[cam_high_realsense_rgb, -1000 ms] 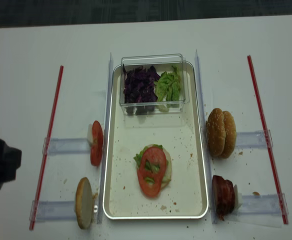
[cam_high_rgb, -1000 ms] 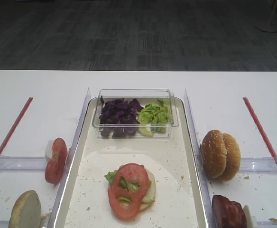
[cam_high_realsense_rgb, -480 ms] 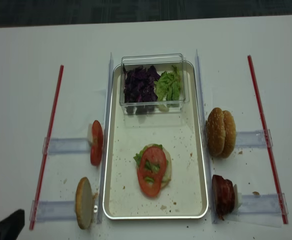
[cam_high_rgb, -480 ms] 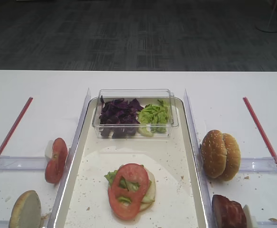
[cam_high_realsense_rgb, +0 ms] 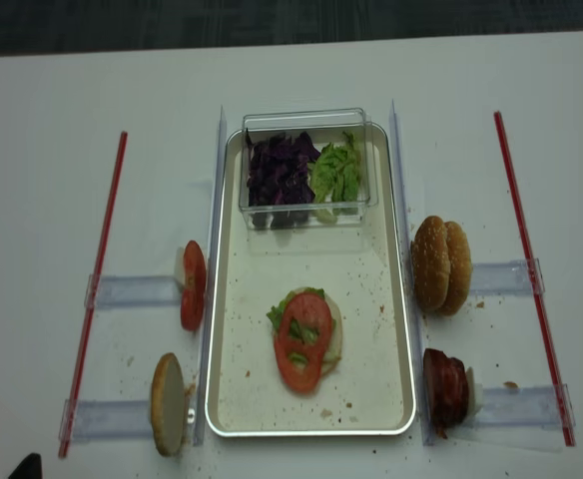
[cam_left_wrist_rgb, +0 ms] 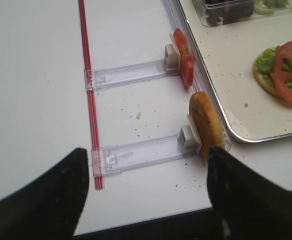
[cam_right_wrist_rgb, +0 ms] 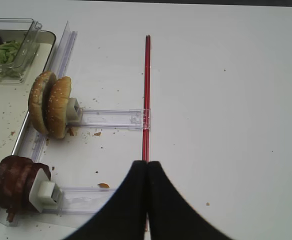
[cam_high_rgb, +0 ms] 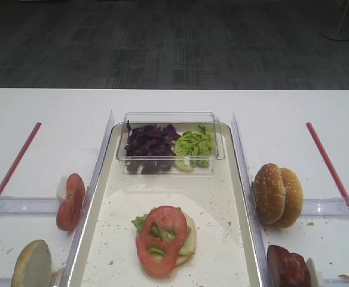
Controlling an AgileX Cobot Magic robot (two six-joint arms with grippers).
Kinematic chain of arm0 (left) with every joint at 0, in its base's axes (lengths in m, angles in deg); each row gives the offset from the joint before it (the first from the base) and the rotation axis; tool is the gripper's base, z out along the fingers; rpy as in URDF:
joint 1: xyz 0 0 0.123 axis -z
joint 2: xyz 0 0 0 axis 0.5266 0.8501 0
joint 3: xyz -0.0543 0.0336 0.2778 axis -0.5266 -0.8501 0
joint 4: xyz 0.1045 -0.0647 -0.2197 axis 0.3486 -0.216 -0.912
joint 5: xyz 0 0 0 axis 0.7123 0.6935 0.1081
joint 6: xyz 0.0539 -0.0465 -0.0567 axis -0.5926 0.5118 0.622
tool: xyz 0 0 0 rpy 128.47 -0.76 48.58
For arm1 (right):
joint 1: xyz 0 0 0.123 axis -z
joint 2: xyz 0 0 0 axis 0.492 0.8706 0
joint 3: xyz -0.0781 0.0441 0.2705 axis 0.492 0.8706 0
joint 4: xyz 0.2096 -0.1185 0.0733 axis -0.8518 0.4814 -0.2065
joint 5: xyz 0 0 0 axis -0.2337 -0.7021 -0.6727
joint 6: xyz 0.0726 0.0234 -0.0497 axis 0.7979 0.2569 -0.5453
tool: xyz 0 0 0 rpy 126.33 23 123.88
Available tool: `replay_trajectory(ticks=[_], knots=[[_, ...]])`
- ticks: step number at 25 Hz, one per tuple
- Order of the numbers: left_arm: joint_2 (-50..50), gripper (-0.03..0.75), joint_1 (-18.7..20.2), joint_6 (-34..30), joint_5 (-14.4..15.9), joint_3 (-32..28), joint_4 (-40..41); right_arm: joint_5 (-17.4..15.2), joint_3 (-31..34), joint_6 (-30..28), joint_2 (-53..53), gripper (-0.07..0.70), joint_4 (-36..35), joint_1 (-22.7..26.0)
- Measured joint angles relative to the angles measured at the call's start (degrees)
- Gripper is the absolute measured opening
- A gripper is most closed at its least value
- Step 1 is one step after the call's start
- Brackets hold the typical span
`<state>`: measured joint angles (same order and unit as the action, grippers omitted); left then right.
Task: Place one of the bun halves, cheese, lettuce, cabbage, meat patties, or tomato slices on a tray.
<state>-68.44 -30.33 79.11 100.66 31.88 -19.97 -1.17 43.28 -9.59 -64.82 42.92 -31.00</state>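
1. Between steps: tomato slice (cam_high_rgb: 161, 239) sits on lettuce and bun half on the tray (cam_high_rgb: 234, 197).
2. Left hand (cam_left_wrist_rgb: 146, 200) spread apart, empty; right hand (cam_right_wrist_rgb: 147, 172) pressed together, empty.
3. Next likely meat patty (cam_right_wrist_rgb: 13, 182): right hand must spread first.

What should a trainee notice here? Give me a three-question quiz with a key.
1. True or false: a tomato slice tops the stack in the tray.
2. What shares the box with the lettuce? A cabbage, B cheese, C patty.
3. Fill in: the ___ gripper is shut.
Key: 1 true; 2 A; 3 the right gripper.
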Motion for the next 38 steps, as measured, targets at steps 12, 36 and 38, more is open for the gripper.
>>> replay_trajectory(ticks=[12, 36, 38], knots=[[-0.27, 0.461, 0.00, 0.77, -4.58, -2.25, 1.47, 0.00, 0.00, 0.00, 0.00, 0.036, 0.00, 0.00], [-0.49, 0.461, 0.00, 3.93, -4.82, -2.25, 2.94, 0.00, 0.00, 0.00, 0.00, 0.036, 0.00, 0.00], [-1.45, 0.461, 0.00, 3.93, -4.82, -2.25, 2.94, 0.00, 0.00, 0.00, 0.00, 0.036, 0.00, 0.00]])
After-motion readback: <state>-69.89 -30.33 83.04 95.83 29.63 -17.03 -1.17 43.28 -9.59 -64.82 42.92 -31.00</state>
